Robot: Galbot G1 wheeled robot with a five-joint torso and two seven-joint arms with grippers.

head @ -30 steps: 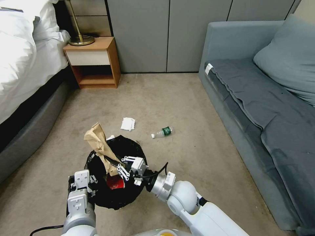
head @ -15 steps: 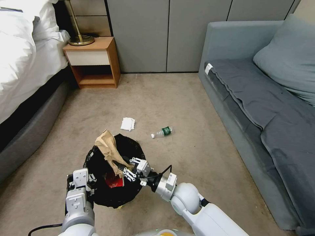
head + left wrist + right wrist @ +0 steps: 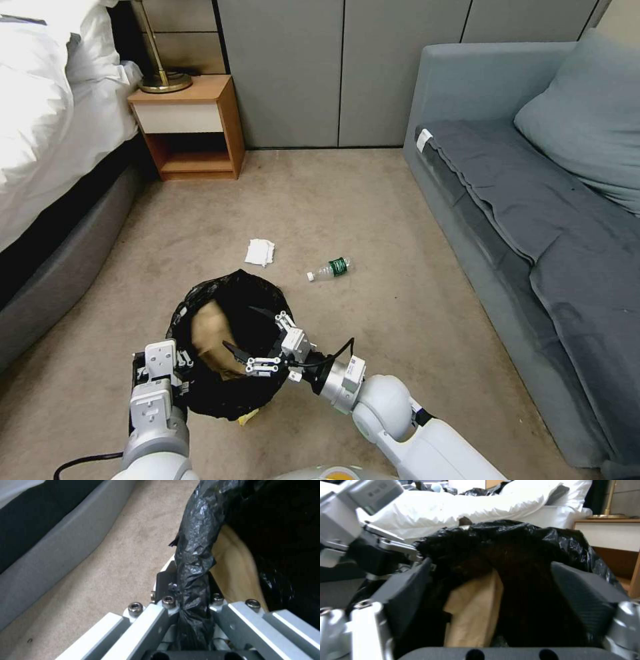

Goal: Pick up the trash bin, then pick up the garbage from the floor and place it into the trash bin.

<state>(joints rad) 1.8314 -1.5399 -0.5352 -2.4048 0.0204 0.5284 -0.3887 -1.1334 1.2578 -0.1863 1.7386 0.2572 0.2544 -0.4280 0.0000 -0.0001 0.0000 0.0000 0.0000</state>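
Left gripper [image 3: 175,375] clamps the trash bin [image 3: 200,393] rim. Right gripper [image 3: 252,337], fingers spread wide, hangs over the brown paper bag [image 3: 212,333] (inside the bin)

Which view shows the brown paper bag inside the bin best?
The head view: the brown paper bag lies inside the trash bin, seen from above. The right wrist view shows part of it between the open fingers; the left wrist view shows a tan strip behind the clamped rim.

Upper left, a wooden nightstand [image 3: 190,127] carries a brass lamp base [image 3: 164,80]; white bedding [image 3: 47,100] far left, grey sofa [image 3: 533,200] right.
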